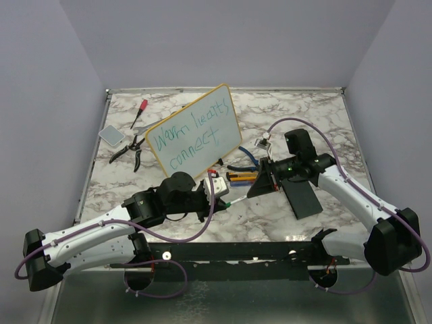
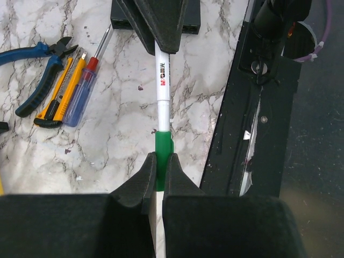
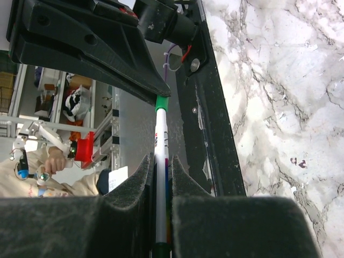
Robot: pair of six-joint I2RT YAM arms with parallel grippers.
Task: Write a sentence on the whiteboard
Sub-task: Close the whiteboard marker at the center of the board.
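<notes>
The whiteboard [image 1: 223, 121], with a yellow-orange frame, stands tilted at the table's middle back. The sentence [image 1: 185, 140] in teal reads "Warm hearts connect" in two lines. A white marker [image 2: 163, 91] with a green cap [image 2: 163, 145] is held level between both grippers, just in front of the board. My left gripper [image 2: 162, 161] is shut on the green cap. My right gripper [image 3: 160, 164] is shut on the marker's white barrel [image 3: 161, 141]. In the top view the left gripper [image 1: 219, 194] and right gripper [image 1: 258, 185] face each other, close together.
Black-handled pliers [image 1: 131, 150], a red screwdriver [image 1: 140, 111] and a grey pad [image 1: 112, 134] lie left of the board. Blue pliers [image 2: 37, 70], a yellow utility knife [image 2: 59, 91] and a screwdriver [image 2: 88, 80] lie by the marker. A black pad [image 1: 302, 196] lies under the right arm.
</notes>
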